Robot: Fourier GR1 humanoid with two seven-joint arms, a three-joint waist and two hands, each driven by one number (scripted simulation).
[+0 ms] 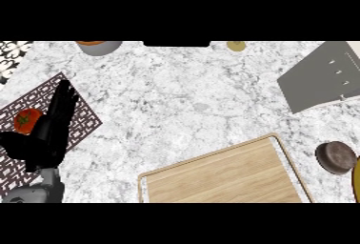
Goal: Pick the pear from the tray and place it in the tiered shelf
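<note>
At the far edge of the marble counter [183, 95], a small olive-yellow rounded thing [236, 45], cut off by the view's upper limit; perhaps the pear, though cannot tell for sure. Sits well apart from the wooden tray [232, 176] at the near edge, and left of the grey tiered shelf [320, 76], which lies slanted at the upper right. Beside the tray's right rim, a dark brown round object [336, 157], and next to that a yellow sliver [357, 172] at the view's right edge. Along the far edge also a grey bowl [102, 47] with something orange inside and a black object [175, 43]. At left, a dark patterned mat [81, 119] with a red tomato [28, 120] on it. Over that mat, left hand [44, 136], fingers straight and together, pointing away, just right of the tomato, holding nothing.
</note>
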